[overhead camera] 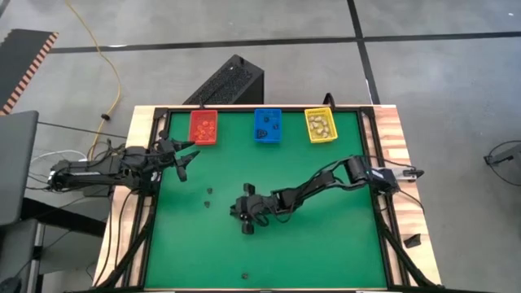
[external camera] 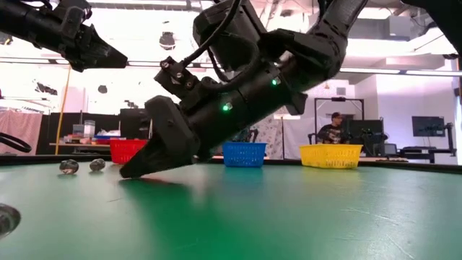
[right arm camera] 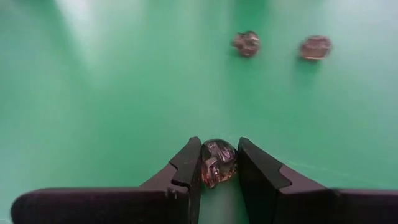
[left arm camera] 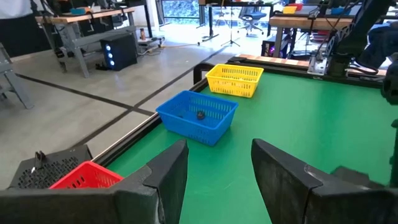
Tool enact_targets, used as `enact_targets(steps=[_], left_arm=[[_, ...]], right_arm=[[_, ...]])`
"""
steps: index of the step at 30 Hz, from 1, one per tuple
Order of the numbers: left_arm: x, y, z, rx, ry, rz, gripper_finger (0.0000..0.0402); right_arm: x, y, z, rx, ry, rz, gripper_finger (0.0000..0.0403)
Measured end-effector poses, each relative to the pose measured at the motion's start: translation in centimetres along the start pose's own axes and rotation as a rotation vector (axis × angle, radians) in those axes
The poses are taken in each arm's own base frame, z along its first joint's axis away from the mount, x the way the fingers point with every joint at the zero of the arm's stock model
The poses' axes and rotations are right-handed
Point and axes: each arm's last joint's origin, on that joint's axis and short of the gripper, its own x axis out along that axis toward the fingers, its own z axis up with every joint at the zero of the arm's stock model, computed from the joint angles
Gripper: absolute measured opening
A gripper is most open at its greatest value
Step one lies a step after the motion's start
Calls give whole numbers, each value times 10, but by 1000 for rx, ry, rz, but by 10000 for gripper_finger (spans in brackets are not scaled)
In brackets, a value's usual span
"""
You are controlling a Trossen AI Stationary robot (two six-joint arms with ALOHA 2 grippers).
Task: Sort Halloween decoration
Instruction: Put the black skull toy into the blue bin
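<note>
My right gripper (right arm camera: 219,171) is shut on a small dark glossy trinket (right arm camera: 217,163), low over the middle of the green mat (overhead camera: 326,236). In the high view this gripper (overhead camera: 238,218) points toward the table's left edge. Two more dark trinkets (right arm camera: 247,43) (right arm camera: 316,47) lie on the mat ahead of it, and they also show in the low view (external camera: 68,166) (external camera: 97,165). My left gripper (left arm camera: 217,180) hangs open above the table's left edge (overhead camera: 183,159) with nothing between its fingers. My right gripper pinches the trinket's two sides (right arm camera: 206,163) between its two fingers, at their free ends. The fingers (external camera: 133,170) slant down from the table's right side. Whether the trinket rests on the mat or hangs just above it, I cannot tell.
Three bins stand in a row at the far edge: red (overhead camera: 203,127), blue (overhead camera: 267,124) and yellow (overhead camera: 320,124), each with small pieces inside. Another small trinket (overhead camera: 247,277) lies near the front edge. A person sits in the room behind the table (external camera: 333,130).
</note>
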Motion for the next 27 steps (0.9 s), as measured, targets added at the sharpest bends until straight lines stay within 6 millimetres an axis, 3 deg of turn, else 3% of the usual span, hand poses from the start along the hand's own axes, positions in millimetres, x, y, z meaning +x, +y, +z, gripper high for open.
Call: enact_targets(steps=[6, 14, 22, 27], left_arm=[[0, 0, 0, 0, 1, 0, 169], [0, 0, -1, -2, 7, 0, 169], [0, 0, 0, -20, 1, -1, 169], [0, 0, 0, -20, -1, -1, 169]], right_arm=[[-19, -2, 25, -85, -4, -59, 111], [-63, -27, 30, -89, -32, -160, 115], [-106, -83, 43, -23, -82, -314, 116], [-116, -130, 44, 41, -74, -428, 117]])
